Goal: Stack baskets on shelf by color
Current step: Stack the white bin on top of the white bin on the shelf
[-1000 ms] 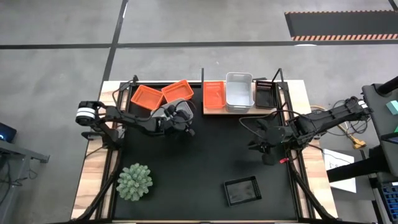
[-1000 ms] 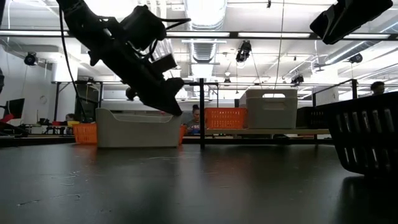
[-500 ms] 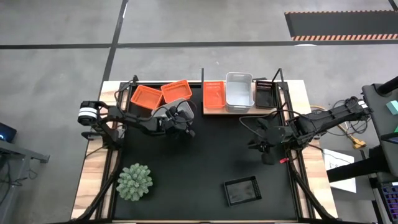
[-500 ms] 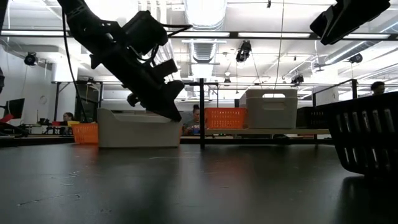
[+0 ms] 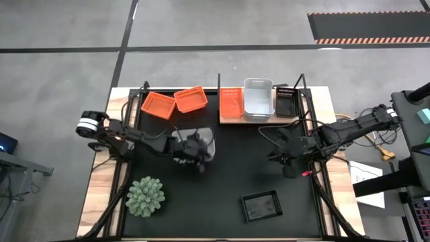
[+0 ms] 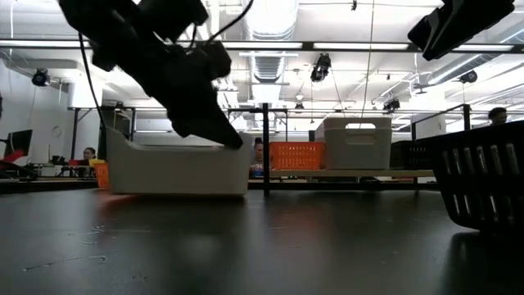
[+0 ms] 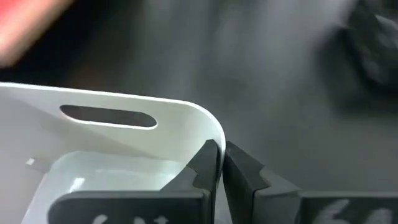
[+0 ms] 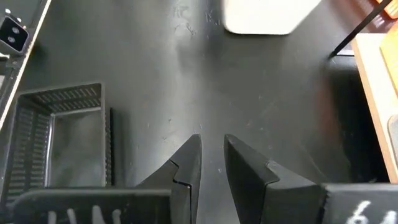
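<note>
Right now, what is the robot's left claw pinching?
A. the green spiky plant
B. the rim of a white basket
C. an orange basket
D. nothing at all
B: in the left wrist view the left gripper is shut on the thin rim of the white basket, one finger on each side of the wall.

White basket (image 7: 124, 155), orange baskets (image 5: 173, 103), green plant (image 5: 146, 196).

Left pincer (image 7: 221, 163) clamped tight mid-table; right pincer (image 8: 210, 163) hovers slightly parted.

Three orange baskets (image 5: 158, 105), two white (image 5: 259, 97), apparently two black (image 5: 261, 206) (one plant (image 5: 146, 196)).
</note>
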Available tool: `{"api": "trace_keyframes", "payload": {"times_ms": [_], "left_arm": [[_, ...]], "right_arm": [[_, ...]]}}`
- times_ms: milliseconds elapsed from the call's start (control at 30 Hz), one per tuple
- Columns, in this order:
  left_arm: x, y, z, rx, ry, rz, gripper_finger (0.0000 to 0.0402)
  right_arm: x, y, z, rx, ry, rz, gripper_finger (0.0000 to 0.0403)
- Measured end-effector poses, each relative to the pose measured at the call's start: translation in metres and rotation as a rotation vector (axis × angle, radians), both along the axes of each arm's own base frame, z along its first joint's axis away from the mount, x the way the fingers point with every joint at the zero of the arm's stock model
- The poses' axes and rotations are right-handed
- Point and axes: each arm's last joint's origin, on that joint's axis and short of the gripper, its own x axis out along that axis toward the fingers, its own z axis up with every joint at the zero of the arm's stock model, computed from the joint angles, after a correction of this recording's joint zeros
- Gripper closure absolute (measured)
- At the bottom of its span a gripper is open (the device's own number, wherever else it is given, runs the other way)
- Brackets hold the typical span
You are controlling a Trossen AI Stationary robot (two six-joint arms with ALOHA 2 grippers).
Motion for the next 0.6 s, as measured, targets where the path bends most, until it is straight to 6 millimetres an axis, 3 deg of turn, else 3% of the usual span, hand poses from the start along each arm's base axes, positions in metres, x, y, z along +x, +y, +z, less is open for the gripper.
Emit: {"api": "trace_keyframes", "payload": {"times_ms": [300, 600], "left_arm": [[-0.014, -0.066, -0.001, 0.14, 0.001, -0.378, 0.04], [-0.019, -0.074, -0.004, 0.11, 0.034, -0.412, 0.0386]], "right_arm": [[0.017, 0.006, -0.013, -0.039, 0.03, 0.045, 0.0342], [0.051, 0.018, -0.03, -0.091, -0.014, 0.157, 0.0302]]}}
